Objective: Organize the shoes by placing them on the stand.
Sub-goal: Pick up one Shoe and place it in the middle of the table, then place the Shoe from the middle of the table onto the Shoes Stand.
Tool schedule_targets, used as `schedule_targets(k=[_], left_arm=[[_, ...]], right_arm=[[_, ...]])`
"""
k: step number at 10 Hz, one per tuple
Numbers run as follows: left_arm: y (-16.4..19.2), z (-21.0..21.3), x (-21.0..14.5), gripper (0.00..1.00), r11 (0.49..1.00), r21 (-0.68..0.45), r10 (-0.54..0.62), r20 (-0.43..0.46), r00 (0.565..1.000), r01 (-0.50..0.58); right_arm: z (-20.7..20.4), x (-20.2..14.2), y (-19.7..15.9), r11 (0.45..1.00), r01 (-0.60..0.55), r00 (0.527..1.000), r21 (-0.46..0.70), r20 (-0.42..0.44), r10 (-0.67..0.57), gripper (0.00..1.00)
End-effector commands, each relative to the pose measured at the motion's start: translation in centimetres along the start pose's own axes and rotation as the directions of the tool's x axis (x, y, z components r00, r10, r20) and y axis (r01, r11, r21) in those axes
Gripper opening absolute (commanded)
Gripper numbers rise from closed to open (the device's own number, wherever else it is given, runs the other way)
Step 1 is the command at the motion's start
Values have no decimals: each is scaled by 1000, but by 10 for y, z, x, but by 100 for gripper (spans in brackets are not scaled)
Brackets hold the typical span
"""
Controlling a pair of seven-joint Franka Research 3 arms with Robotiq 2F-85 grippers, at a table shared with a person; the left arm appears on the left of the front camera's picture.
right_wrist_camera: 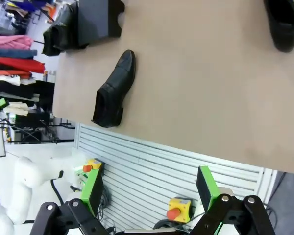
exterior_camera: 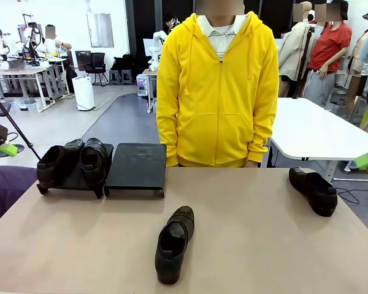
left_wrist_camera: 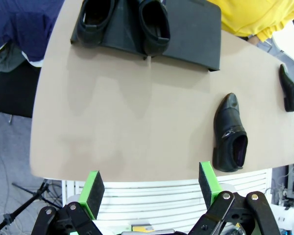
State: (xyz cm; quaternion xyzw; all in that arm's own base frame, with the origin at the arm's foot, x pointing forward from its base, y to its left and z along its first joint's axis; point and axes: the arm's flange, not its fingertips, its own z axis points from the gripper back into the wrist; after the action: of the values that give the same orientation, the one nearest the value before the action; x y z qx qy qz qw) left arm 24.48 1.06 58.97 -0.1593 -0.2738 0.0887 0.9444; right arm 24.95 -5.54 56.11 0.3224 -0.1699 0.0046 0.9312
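Note:
Two black shoes sit side by side on the left platform of the stand. Its right platform is bare. A third shoe lies near the table's front middle, and a fourth lies at the right side. From above, the left wrist view has the pair, the bare platform and the middle shoe. My left gripper hangs open over the table's near edge, holding nothing. My right gripper is open too, off the table's edge, well short of the middle shoe.
A person in a yellow hoodie stands at the far side of the tan table. A purple cloth on a chair sits off the left edge. A white table stands behind at the right.

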Motion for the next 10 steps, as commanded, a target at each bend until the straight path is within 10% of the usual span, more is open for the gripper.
schedule_targets(k=[1, 10], left_arm=[[3, 1, 0, 100, 1000, 6, -14, -2, 1000, 14], [3, 1, 0, 100, 1000, 6, -14, -2, 1000, 14]], right_arm=[[5, -3, -4, 1000, 19, 1000, 14, -21, -19, 100], [5, -3, -4, 1000, 19, 1000, 14, -21, -19, 100]])
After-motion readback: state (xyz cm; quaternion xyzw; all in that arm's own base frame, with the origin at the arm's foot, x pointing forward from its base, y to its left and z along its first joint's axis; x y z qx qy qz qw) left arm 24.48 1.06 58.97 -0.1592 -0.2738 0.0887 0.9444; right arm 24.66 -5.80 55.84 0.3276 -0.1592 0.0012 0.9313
